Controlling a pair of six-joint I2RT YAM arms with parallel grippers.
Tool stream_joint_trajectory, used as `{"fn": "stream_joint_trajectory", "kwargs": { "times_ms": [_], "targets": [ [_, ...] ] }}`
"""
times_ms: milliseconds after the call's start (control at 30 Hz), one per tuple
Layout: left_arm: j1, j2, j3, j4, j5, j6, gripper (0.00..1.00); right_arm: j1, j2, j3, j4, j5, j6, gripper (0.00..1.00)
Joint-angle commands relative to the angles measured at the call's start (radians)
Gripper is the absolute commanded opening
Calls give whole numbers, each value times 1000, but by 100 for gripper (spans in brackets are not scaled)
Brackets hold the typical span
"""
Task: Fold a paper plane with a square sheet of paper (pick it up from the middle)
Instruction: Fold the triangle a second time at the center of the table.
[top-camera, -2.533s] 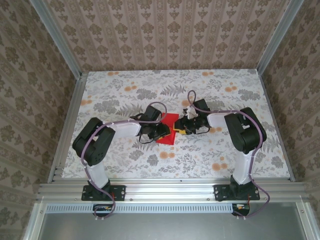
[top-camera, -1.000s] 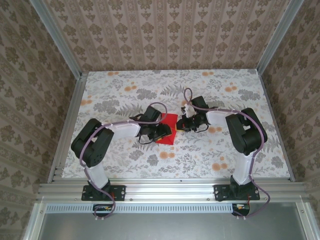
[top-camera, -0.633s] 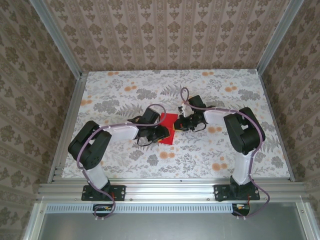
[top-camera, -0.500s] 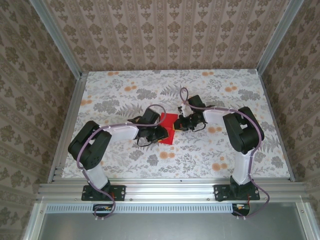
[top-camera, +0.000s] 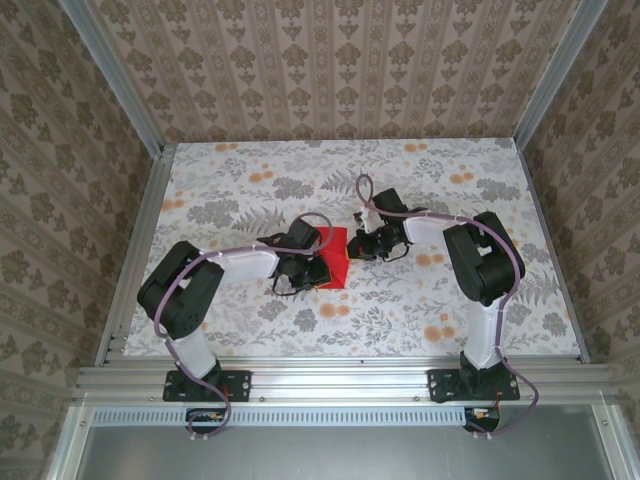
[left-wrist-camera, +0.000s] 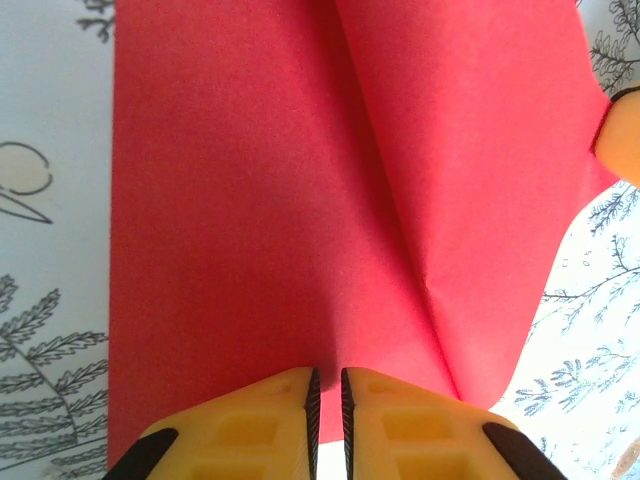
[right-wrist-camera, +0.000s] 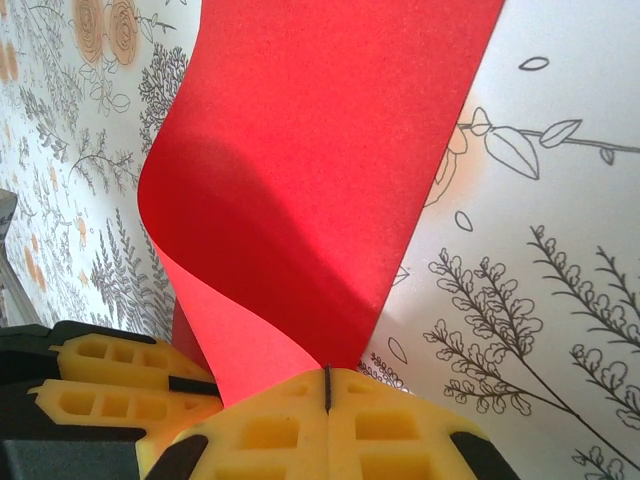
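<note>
Right gripper (right-wrist-camera: 327, 388) has its jaws pinched on the red paper (right-wrist-camera: 310, 170), which curls up off the flowery desk (right-wrist-camera: 550, 200).

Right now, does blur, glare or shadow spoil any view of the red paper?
Top external: evenly lit, sharp, but the square sheet of paper is small, partly covered by arms. Left wrist: paper grain crisp, soft shading along its crease above the left claw. Right wrist: deep shadow inside the paper's curl above the right claw; no glare.
</note>
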Motion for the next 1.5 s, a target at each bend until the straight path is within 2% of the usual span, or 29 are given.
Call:
{"fn": "stream_joint_trajectory", "kwargs": {
  "times_ms": [0,467,1133,1467],
  "targets": [
    [-8,31,26,-75,-9,44,15,9,26,38,-31,15,-30,4],
    [-10,59,47,-117,-16,69,10,24,65,87,-67,7,-57,4],
    [-13,70,63,-137,-12,90,9,29,97,123,-95,30,-74,5],
    [-11,16,119,-146,-19,112,13,32,123,127,-127,66,-80,5]
  ]
}}
